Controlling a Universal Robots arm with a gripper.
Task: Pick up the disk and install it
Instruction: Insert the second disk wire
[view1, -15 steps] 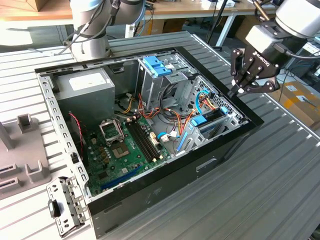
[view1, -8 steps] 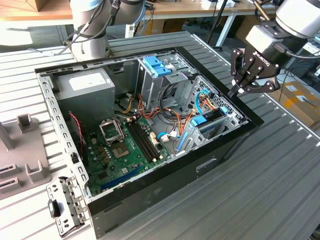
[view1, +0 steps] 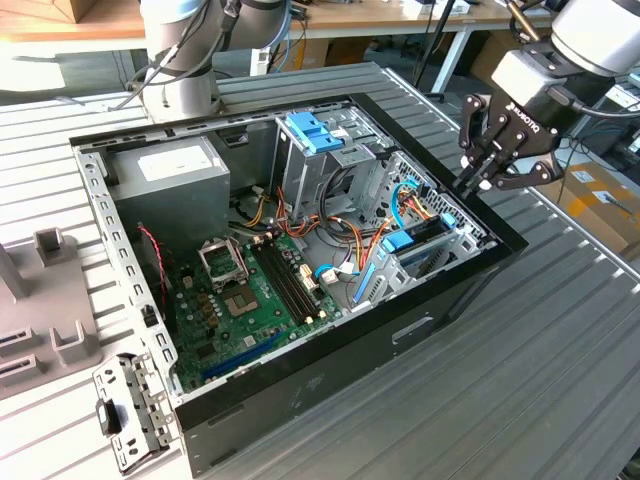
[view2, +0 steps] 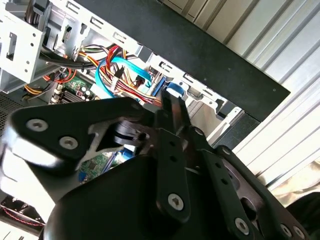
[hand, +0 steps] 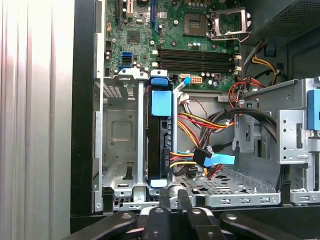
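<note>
The disk stands on edge in a slot of the metal drive cage inside the open computer case. Its light blue carrier bracket shows along the top edge. In the exterior view the disk sits near the case's wall on the exterior view's right. My gripper hangs above that wall, apart from the disk, shut with nothing between its fingers. Its fingertips meet just outside the cage, in line with the disk's end. The second wrist view shows the carrier's blue tab just past the gripper.
Orange, yellow and blue cables lie beside the disk. A taller cage with a blue latch piece stands at the back. The motherboard and power supply fill the case's other side. A loose metal bracket lies on the slatted table.
</note>
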